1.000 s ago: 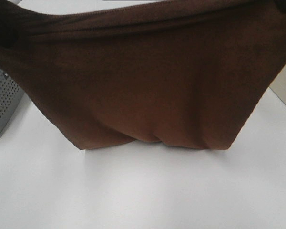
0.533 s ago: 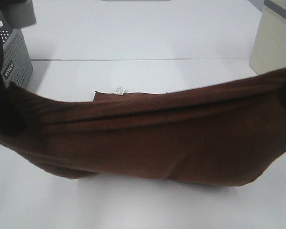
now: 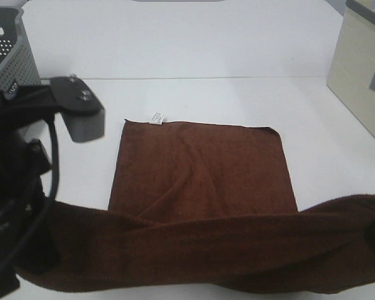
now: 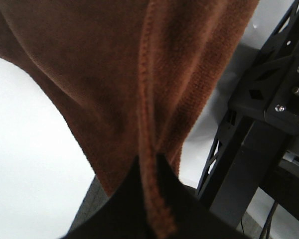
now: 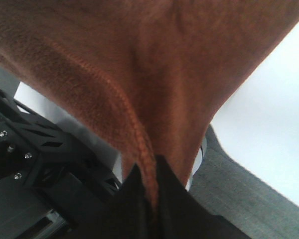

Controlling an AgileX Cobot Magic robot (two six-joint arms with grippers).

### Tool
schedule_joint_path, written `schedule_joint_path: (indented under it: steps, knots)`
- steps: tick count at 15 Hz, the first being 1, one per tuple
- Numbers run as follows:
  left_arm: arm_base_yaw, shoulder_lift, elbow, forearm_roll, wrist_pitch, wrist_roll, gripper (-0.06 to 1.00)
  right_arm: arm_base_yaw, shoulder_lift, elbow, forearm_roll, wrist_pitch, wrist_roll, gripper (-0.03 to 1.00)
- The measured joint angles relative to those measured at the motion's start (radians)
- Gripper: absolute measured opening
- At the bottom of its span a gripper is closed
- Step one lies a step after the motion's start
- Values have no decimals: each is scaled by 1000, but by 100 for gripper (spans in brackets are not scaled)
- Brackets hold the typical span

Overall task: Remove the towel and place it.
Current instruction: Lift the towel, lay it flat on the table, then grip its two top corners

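At ten o'clock in the high view we see the grey perforated basket [image 3: 12, 56], its inside mostly out of frame. At two o'clock stands a beige box [image 3: 356, 69] whose contents we cannot see. The dark brown towel [image 3: 200, 175] lies half flat on the white table [image 3: 206, 50], with its white tag [image 3: 156, 117] at the eleven o'clock corner. Its near edge, toward six o'clock, hangs stretched between the arms. The wrist views show the grips: the left gripper [image 4: 148, 199] and right gripper [image 5: 147, 199] each pinch the stitched hem between black jaws.
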Motion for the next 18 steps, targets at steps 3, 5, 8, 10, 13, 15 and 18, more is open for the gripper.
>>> schedule_joint_path:
  steps: [3, 5, 8, 10, 13, 15, 18]
  knots:
    - [-76, 107, 1, -33, 0, -17, 0, 0, 0, 109, 70, 0, -18, 1]
    - [-116, 177, 1, -68, 0, -20, 0, 0, 0, 167, 96, 0, -18, 1]
    - [-155, 254, 1, -92, -1, -40, 0, 0, 6, 196, 103, 0, -18, 1]
    - [-158, 307, 1, -134, -2, -80, 0, 0, 58, 207, 109, -1, -18, 1]
    - [-158, 368, 1, -209, -17, -88, 0, 0, 156, 245, 116, -3, -25, 1]
    - [-158, 405, 1, -231, -22, -90, 0, 0, 187, 246, 123, -4, -26, 3]
    - [-159, 417, 1, -275, -61, -95, 0, 0, 191, 246, 147, -4, -26, 11]
